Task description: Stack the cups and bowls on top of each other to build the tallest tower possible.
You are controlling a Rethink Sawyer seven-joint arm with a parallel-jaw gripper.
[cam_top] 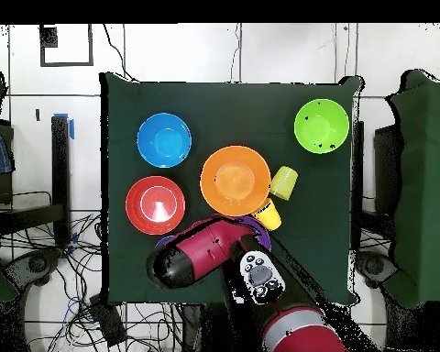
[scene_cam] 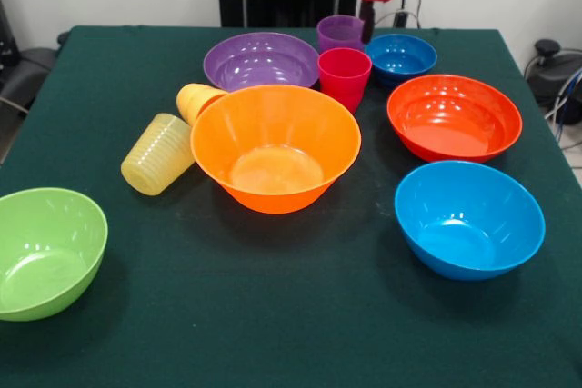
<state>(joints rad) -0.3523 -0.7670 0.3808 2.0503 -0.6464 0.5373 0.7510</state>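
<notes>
Tool (scene_cam: 367, 20) hangs at the far edge of the desk (scene_cam: 273, 333), a red and black head above the small dark blue bowl (scene_cam: 400, 54) and just beside the purple cup (scene_cam: 340, 32); whether its tips are spread or pressed together cannot be told. No tower stands yet. Most pieces lie nearer the camera than the tool. The large orange-yellow bowl (scene_cam: 275, 147) sits mid-desk, upright, likely the base. Behind it is the purple bowl (scene_cam: 260, 60). The red-orange bowl (scene_cam: 454, 116) and light blue bowl (scene_cam: 469, 218) sit to the right, the lime green bowl (scene_cam: 45, 252) at the near left. The red-pink cup (scene_cam: 345, 77) stands upright. The ribbed pale yellow cup (scene_cam: 159, 154) and orange-yellow cup (scene_cam: 198, 100) lie tipped on their sides. Dark green cloth covers the desk; the room is white-walled, with cables on the floor.
</notes>
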